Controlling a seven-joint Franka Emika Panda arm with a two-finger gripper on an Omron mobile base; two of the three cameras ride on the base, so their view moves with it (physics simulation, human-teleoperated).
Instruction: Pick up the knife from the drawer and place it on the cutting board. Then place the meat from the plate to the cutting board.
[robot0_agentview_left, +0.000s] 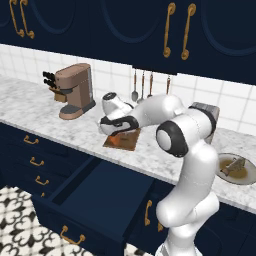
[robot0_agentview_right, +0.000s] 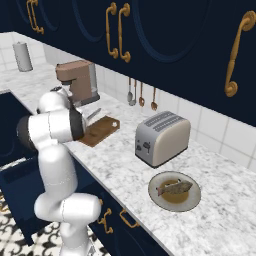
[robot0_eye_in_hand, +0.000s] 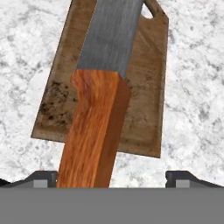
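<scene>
Knife over the cutting board, gripper spread.

The gripper (robot0_eye_in_hand: 112, 177) stands wide, fingertips (robot0_eye_in_hand: 43, 178) clear of the knife (robot0_eye_in_hand: 98, 118), whose grained orange handle and brushed grey blade lie above the dark-brown wooden cutting board (robot0_eye_in_hand: 146, 109) on the marbled surface (robot0_eye_in_hand: 197, 87). The blade tip is cut off. The tan-grey meat (robot0_agentview_right: 174, 188) rests on the round plate (robot0_agentview_right: 192, 200).
</scene>
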